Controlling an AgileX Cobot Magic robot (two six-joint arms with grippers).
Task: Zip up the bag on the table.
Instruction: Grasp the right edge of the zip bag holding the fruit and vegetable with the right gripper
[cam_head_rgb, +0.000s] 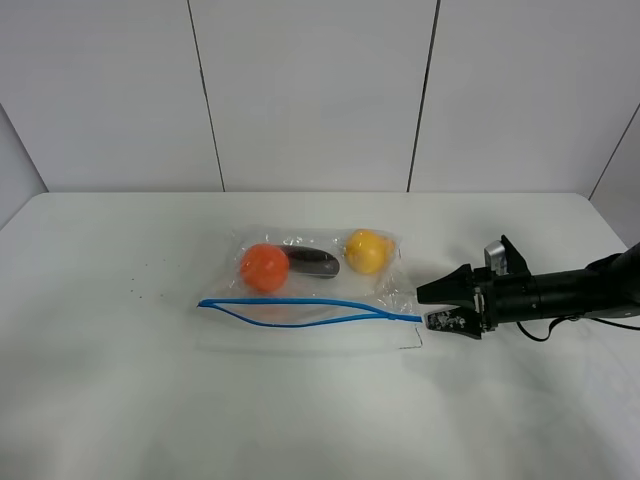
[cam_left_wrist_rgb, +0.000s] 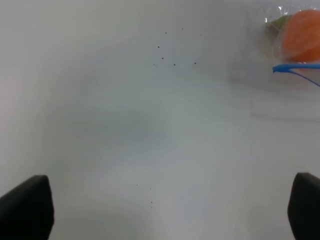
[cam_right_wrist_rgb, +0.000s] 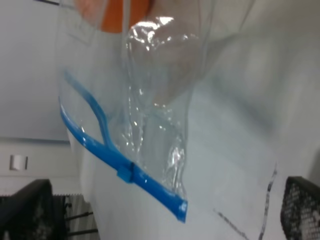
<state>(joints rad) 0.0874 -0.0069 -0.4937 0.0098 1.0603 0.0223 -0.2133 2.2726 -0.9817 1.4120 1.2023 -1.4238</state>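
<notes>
Exterior high shows the right gripper (cam_head_rgb: 426, 306) spread wide beside the bag's (cam_head_rgb: 300, 285) zipper (cam_head_rgb: 400, 316) end, apparently approaching. Next it must pinch the slider (cam_right_wrist_rgb: 125, 174). The left gripper (cam_left_wrist_rgb: 167, 207) gapes too.

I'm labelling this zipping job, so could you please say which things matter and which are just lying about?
For the job: bag, blue zipper strip, right claw, table.
Just there: orange item, yellow item, dark item, dark specks, left claw.

The clear crinkly plastic zip bag (cam_left_wrist_rgb: 295, 45) runs off the left wrist view's edge. Of the left end effector (cam_left_wrist_rgb: 165, 210), only blurred dark fingertip corners show.
</notes>
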